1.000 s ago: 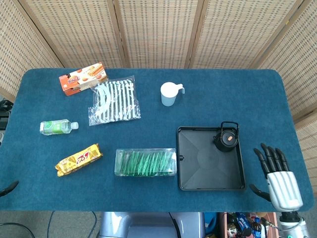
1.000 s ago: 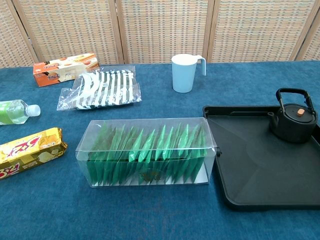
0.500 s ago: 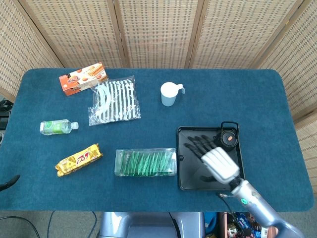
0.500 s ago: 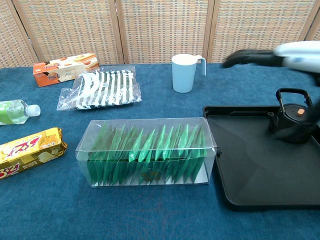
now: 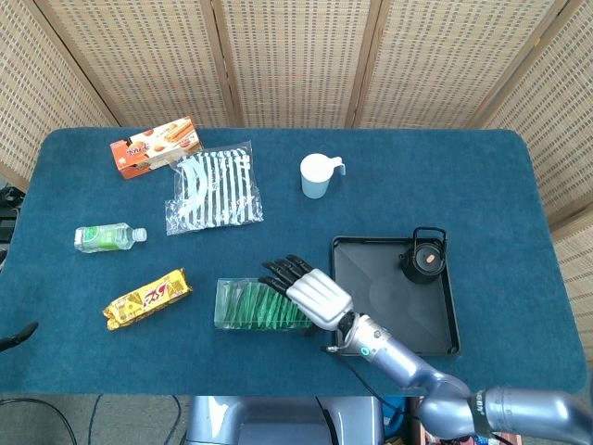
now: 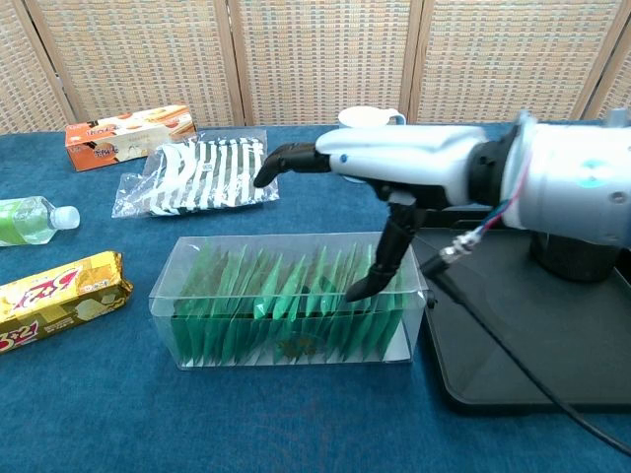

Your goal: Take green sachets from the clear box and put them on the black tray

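I hold my right hand (image 5: 310,288) open and empty above the clear plastic box (image 6: 197,340), thumb hanging toward the upright green sachets (image 6: 286,291), ready to pinch.

Dark blue bench (image 5: 482,185). Green sachets (image 6: 286,301) in a clear box (image 6: 187,286). Black tray (image 5: 394,345), black kettle (image 5: 425,260) with an orange dot on its lid. Silver right hand (image 5: 310,292) with black fingers (image 5: 283,272). Pale blue cup (image 5: 316,175). Black-and-white striped bag (image 5: 213,188). Orange carton (image 5: 156,146) at upper left. Yellow snack pack (image 5: 146,298), red lettering. Green-labelled bottle (image 5: 108,238), white cap.
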